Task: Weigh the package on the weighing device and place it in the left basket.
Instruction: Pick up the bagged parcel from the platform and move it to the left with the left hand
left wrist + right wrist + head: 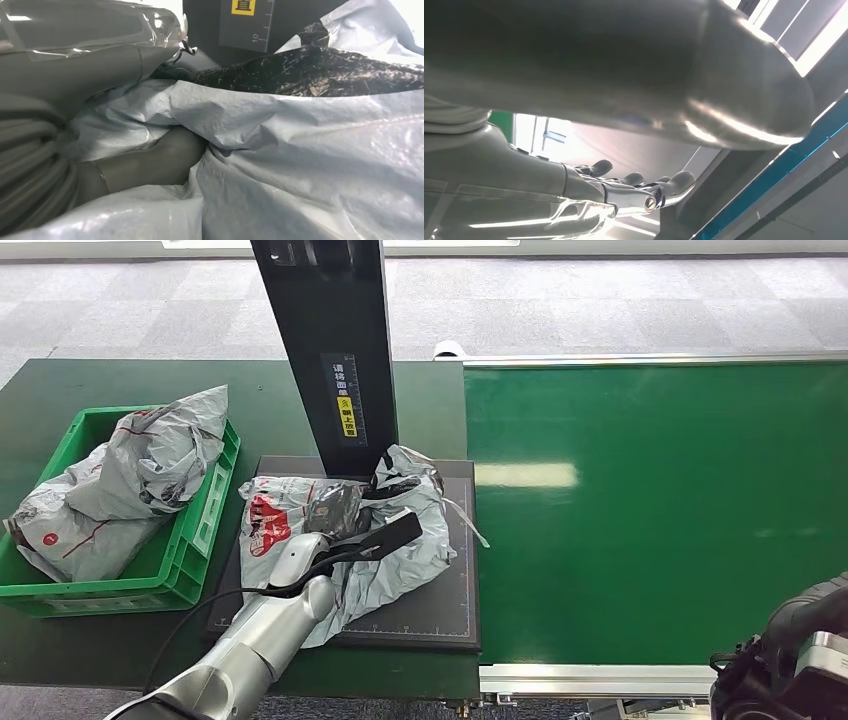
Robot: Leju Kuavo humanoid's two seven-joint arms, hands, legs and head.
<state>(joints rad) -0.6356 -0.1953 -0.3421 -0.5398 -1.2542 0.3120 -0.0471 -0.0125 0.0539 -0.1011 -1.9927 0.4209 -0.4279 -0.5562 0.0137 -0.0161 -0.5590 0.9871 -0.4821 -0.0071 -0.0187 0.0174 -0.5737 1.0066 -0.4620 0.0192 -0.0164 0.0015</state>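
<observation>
The grey package [375, 540] lay on the black scale [455, 590] at centre frame. It was gripped by the left hand [350, 530], thumb and dark fingers [395, 533] closed into its folds. The right hand [634, 187] was seen with fingers loosely extended, nothing held.

A dark green table [60, 380] is sitting on the left of the scene, running out to the near edge. To its right, a brighter green conveyor belt [660, 510] is stretching off to the right, catching a pale patch of glare near its left end. A silver rail [650, 359] is lining the belt's far edge, and another silver rail [590, 678] is lining the near edge. Beyond both, grey tiled floor [600, 305] is spreading across the far side. A black cable [190, 618] is looping over the table at the near left.
</observation>
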